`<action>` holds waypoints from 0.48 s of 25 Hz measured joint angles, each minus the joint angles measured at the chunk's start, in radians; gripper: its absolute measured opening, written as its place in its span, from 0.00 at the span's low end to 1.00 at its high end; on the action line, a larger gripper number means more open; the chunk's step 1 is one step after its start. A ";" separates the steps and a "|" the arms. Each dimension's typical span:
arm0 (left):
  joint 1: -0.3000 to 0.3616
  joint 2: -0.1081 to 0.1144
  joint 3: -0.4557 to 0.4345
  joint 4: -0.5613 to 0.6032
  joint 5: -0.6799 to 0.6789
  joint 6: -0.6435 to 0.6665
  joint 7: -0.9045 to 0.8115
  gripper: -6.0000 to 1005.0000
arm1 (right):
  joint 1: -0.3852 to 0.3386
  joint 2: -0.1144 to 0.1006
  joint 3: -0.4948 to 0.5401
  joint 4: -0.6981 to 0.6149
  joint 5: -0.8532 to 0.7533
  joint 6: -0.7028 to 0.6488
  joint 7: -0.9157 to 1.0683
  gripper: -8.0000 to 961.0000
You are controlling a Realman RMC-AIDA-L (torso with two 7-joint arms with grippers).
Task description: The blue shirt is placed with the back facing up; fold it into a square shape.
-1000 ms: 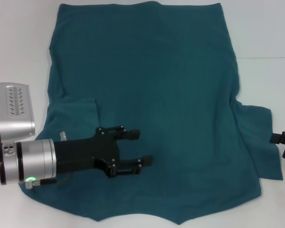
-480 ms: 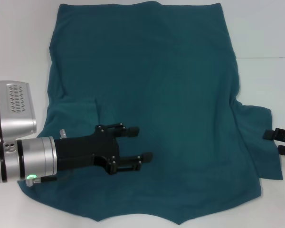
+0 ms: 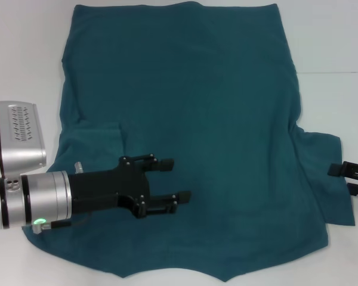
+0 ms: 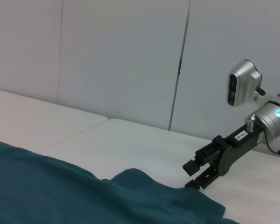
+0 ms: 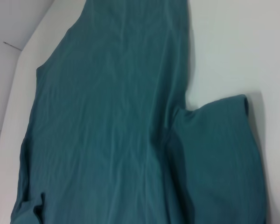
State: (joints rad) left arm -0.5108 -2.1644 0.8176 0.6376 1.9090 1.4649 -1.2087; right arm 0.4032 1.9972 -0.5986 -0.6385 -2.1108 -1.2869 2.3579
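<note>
The blue shirt (image 3: 197, 137) lies spread flat on the white table (image 3: 24, 59), its right sleeve out to the right. The left gripper (image 3: 173, 179) hovers released over its near left part. The right gripper (image 3: 346, 179), fingers apart, sits at the right sleeve's edge.

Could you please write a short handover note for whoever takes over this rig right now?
Left gripper: open, holding nothing, over the blue shirt near its left sleeve, which is already folded onto the body.
Right gripper: open, holding nothing, at the outer edge of the right sleeve, which lies spread out on the table.
Shirt: flat, hem away from the robot, collar towards it.
Done: left sleeve folded in.
Left: right sleeve in, then fold the body into a square.
</note>
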 joint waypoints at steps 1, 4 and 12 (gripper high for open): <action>0.000 0.000 0.000 0.000 0.000 -0.001 0.000 0.76 | 0.000 0.000 0.000 0.000 0.000 0.000 0.000 0.91; 0.000 0.000 0.002 -0.001 0.000 -0.005 0.000 0.76 | -0.004 -0.001 0.001 0.000 0.000 0.000 0.000 0.91; -0.004 0.000 0.005 -0.002 0.001 -0.007 0.000 0.77 | -0.007 -0.001 -0.007 0.000 -0.003 0.028 -0.010 0.91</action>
State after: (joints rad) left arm -0.5151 -2.1644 0.8225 0.6357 1.9098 1.4584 -1.2087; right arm 0.3959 1.9961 -0.6057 -0.6381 -2.1135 -1.2590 2.3483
